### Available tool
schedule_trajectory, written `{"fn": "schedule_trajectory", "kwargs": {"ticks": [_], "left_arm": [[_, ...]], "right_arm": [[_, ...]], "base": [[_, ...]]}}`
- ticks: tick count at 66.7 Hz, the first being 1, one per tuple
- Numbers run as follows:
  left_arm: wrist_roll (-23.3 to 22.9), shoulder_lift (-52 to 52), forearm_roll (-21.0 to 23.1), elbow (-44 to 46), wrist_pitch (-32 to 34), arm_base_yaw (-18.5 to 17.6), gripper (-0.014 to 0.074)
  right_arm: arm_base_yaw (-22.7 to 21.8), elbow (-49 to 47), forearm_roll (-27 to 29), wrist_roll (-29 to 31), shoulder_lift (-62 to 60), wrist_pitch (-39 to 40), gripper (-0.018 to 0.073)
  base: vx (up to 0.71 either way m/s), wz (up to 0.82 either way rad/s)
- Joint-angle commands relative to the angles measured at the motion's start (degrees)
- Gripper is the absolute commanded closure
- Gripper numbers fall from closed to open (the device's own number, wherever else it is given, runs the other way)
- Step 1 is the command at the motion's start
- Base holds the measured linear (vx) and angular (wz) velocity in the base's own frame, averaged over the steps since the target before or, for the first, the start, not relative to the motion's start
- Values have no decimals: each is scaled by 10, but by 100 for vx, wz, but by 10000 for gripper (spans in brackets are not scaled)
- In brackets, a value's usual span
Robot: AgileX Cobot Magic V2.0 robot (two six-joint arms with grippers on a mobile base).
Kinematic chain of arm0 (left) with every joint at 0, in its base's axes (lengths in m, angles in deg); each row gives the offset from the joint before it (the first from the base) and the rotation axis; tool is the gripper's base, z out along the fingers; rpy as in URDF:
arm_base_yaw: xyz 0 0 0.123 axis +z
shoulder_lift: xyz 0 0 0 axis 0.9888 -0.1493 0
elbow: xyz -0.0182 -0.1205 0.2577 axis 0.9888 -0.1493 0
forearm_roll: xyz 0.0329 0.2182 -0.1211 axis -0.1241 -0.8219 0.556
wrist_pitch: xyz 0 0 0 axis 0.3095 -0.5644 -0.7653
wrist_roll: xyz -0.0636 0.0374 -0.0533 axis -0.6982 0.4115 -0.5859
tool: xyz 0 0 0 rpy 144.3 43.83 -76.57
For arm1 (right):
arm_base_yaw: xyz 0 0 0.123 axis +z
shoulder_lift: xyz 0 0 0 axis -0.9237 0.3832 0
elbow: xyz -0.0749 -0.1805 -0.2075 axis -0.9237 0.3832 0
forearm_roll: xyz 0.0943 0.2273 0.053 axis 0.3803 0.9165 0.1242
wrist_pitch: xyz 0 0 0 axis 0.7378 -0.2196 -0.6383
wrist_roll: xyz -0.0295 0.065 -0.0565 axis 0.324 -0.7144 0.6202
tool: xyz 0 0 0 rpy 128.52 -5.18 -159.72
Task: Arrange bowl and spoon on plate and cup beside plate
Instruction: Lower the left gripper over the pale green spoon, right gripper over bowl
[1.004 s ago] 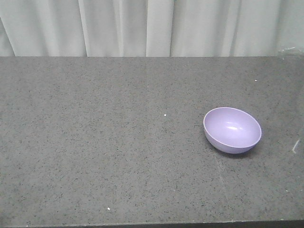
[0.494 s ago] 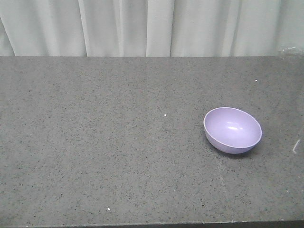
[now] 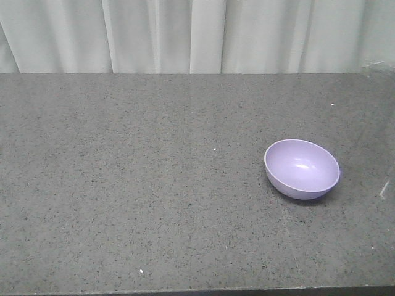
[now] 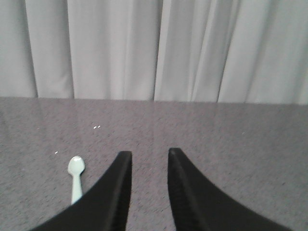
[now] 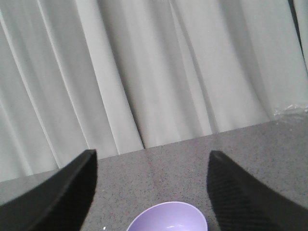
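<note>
The lavender bowl (image 3: pixel 302 168) rests upright and empty on the right part of the dark speckled table (image 3: pixel 154 185). In the right wrist view its far rim (image 5: pixel 167 219) shows at the bottom, between and below the wide-spread fingers of my right gripper (image 5: pixel 152 156), which is open and holds nothing. The mint-green spoon (image 4: pixel 75 177) lies flat on the table in the left wrist view, just left of my left gripper (image 4: pixel 148 155), which is open with a narrow gap and empty. Plate and cup are out of view. Neither gripper shows in the front view.
Pale pleated curtains (image 3: pixel 197 36) hang behind the table's far edge. The table's front edge (image 3: pixel 197 291) runs along the bottom of the front view. A small white speck (image 3: pixel 214 149) lies mid-table.
</note>
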Motion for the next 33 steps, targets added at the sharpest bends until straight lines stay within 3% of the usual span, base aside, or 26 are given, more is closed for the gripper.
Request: {"fn": "schedule_trajectory", "kwargs": {"ticks": [1, 17, 33], "left_arm": [[2, -79, -59, 85, -34, 0, 316], [-3, -273, -172, 249, -163, 0, 265], [-15, -444, -211, 358, -198, 5, 264]], "right_arm": [[-4, -20, 27, 14, 26, 37, -46], [-4, -46, 28, 47, 88, -43, -37], [-4, -57, 28, 73, 134, -56, -29]], "base": [[0, 0], [0, 0], [0, 0]]}}
